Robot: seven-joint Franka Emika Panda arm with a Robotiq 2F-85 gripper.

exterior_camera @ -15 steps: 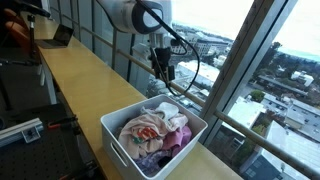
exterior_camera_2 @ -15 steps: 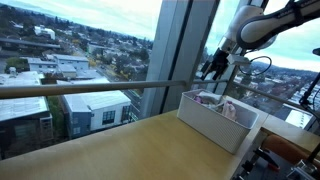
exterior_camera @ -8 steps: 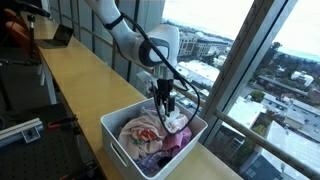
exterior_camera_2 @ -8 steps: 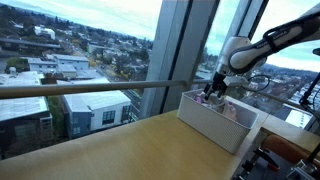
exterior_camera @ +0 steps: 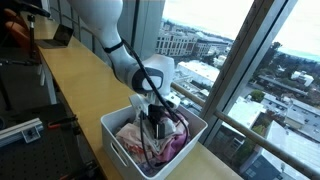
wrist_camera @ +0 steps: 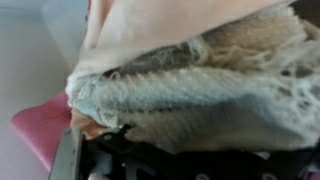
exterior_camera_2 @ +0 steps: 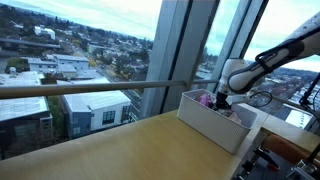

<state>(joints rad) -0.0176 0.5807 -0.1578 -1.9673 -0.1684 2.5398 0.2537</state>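
The gripper (exterior_camera: 156, 126) has its fingers spread wide, sunk into a heap of clothes (exterior_camera: 135, 135) and clamping nothing that shows. In the wrist view a pale knitted cloth (wrist_camera: 200, 90) fills the frame, with a pink piece (wrist_camera: 40, 125) at eight o'clock. The heap lies in a white bin (exterior_camera: 118, 150) on a wooden counter (exterior_camera: 70, 72), with the window (exterior_camera: 250, 50) at three o'clock.
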